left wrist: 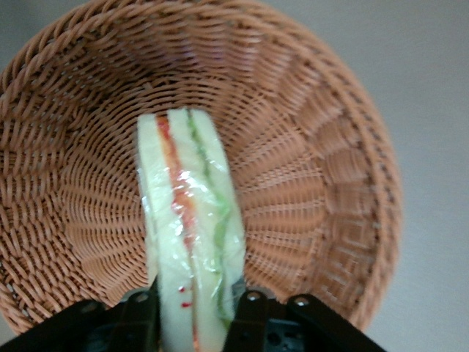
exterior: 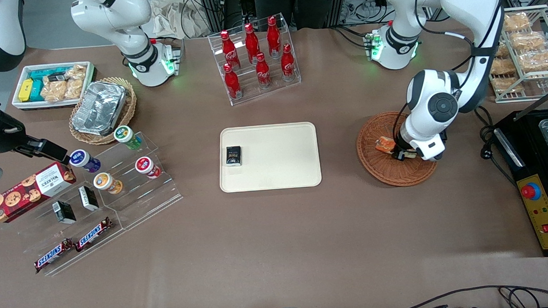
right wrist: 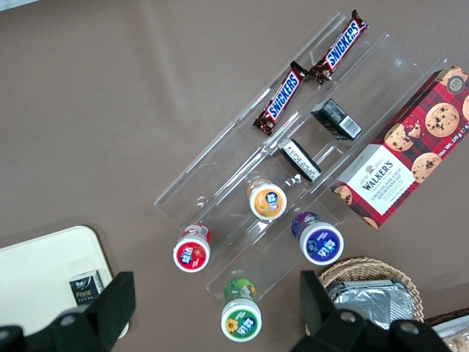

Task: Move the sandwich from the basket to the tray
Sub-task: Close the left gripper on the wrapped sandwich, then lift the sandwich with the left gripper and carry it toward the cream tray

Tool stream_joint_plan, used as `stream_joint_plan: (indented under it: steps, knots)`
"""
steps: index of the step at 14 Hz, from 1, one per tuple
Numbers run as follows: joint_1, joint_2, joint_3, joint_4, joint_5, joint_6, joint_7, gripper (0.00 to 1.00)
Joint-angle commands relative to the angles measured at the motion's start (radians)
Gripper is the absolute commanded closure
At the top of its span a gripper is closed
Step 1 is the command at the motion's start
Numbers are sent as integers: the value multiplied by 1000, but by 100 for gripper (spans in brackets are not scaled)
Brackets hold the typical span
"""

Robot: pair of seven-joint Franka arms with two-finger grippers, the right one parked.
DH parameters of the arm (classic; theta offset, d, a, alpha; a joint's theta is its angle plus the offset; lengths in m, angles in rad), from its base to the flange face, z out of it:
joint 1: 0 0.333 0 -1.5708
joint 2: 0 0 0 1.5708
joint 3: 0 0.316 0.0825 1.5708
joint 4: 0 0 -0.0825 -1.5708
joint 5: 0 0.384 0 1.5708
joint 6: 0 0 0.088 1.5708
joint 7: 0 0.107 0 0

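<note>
the brown desk carries everything. the cream tray lies flat near its middle, with a small black packet resting on it close to the rim that faces the parked arm's end. the round reddish-brown wicker basket sits on the desk beside the tray, toward the working arm's end and apart from it. the left arm reaches down over the basket, and its end effector is above the basket's rim. the sandwich is in the basket, a pale wedge in clear wrap with orange-red and green layers running along its edge. in the left wrist view the end effector has its two fingers pressed against the bread faces of the sandwich, pinching it at one end, while the wicker weave of the basket spreads around and under it.
</note>
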Motion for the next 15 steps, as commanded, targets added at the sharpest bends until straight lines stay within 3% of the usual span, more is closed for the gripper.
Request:
stream_joint_plan:
  steps: [1,5,9,12,15]
  knots:
    - [-12,-104,3,19,14,-93,25,100]
    - [-30,-153,-27,160,13,-271,137,100]
    - [-33,-147,-55,468,4,-623,269,100]
    - [-36,-153,-119,528,-4,-662,304,100]
    - [-38,-138,-278,527,7,-608,344,100]
